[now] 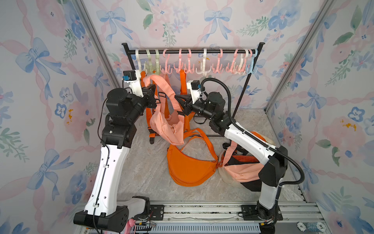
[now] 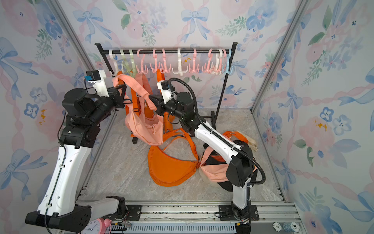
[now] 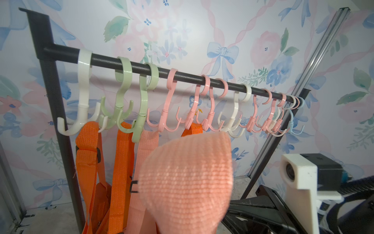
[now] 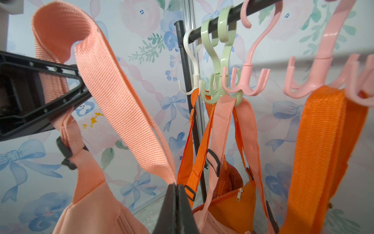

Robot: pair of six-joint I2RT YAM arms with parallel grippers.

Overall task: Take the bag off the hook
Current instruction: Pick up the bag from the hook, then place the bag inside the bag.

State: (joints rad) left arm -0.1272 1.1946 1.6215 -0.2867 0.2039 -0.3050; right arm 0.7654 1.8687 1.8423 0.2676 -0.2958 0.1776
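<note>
Two claws share one peach bag (image 1: 164,126), each closed on its strap (image 1: 165,87). The left claw (image 1: 150,89) is pressed together on the strap close to its top fold. That fold bunches up just above the claw and fills much of the left wrist view. The right claw (image 4: 175,189) pinches the other run of the strap lower down, fingertips tight together with the webbing caught between them.

The bag is off the hooks (image 1: 204,69). Its strap loop stands free in front of the rack and lower than the row of hooks, touching none of them in the right wrist view. The bag's body sags between the two claws, in front of the left half of the rack. Whether its bottom touches the desk (image 1: 145,168) cannot be told.

Behind it, a black rail (image 1: 192,52) carries white, green, pink and blue hooks. Several orange straps (image 4: 321,141) hang from them, and a second peach strap (image 4: 222,115) hangs from a green hook (image 4: 222,60).

On the desk an orange bag (image 1: 190,168) lies flat near the middle. Just beside it a heap of bags (image 1: 238,172) sits partly under the right arm.
</note>
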